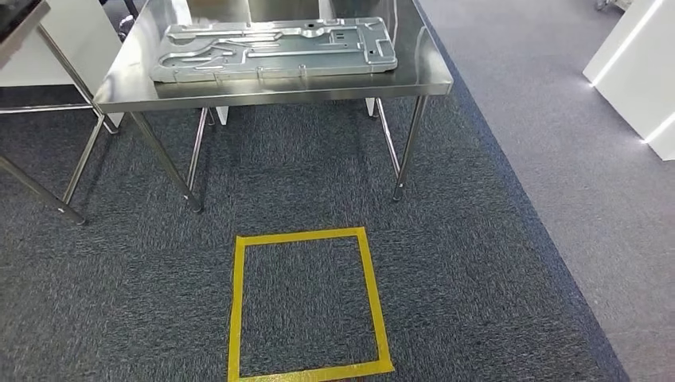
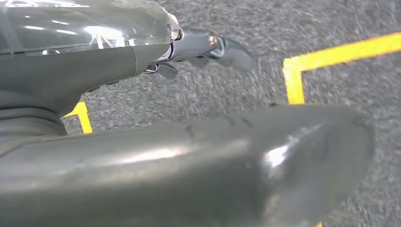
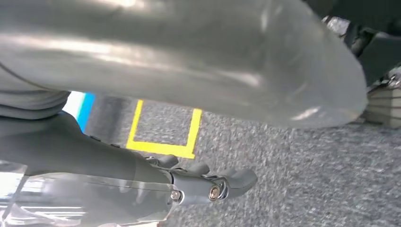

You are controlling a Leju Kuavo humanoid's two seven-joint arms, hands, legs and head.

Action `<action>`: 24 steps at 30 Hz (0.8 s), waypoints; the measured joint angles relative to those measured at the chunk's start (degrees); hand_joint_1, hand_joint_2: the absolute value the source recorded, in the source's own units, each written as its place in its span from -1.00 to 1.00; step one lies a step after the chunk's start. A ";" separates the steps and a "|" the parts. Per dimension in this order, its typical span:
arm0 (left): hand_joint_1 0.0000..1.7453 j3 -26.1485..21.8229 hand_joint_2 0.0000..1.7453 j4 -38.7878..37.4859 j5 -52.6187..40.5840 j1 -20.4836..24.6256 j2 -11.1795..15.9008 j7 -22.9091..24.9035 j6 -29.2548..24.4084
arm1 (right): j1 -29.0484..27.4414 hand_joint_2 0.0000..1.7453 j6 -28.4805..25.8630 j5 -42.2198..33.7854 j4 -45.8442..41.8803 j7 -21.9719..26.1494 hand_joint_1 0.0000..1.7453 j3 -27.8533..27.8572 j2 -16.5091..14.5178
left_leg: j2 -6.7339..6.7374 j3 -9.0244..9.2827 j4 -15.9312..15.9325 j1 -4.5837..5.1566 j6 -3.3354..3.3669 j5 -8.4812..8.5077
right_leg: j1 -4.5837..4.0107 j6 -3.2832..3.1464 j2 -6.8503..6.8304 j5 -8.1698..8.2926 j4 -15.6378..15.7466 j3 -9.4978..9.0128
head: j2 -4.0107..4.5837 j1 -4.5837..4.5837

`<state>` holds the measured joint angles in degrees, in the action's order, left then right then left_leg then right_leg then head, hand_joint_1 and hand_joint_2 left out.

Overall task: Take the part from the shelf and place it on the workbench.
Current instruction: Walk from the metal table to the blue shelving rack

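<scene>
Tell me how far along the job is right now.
The flat silver stamped-metal part already lies on the stainless steel workbench, so placing looks done. Neither the left hand nor the right hand holds anything; both hang over grey carpet near yellow floor tape. Nothing visible is left.

Left hand (image 2: 203,49), dark fingers (image 2: 234,54) extended, holding nothing, above speckled grey carpet (image 2: 227,90); yellow floor-tape corner (image 2: 295,71) beyond.

Grey carpeted floor (image 1: 493,263), marked with a square outline of yellow tape (image 1: 307,304) just in front of the steel table legs. Second metal-legged table (image 1: 32,48) at far left. White glossy cabinet (image 1: 637,64) at far right.
</scene>
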<state>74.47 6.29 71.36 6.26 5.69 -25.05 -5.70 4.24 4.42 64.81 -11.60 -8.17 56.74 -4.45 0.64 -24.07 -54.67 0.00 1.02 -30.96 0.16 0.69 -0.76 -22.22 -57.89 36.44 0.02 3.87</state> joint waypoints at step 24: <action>-1.00 0.36 -1.00 0.02 -0.01 0.10 -0.01 0.18 0.25 | 0.35 -1.00 -0.11 -0.14 0.10 0.00 -1.00 0.02 -0.31 | -0.11 -11.42 -17.76 -0.75 -2.38 1.13 | -0.09 -2.20 -0.04 -2.30 1.07 -2.46 | 0.00 0.02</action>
<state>74.82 6.31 71.36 6.37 5.68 -24.87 -5.45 4.59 4.31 64.67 -11.50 -8.17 56.76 -4.75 0.52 -35.49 -72.43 -0.75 -1.36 -29.83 0.07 -1.50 -0.80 -24.52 -56.82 33.97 0.02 3.89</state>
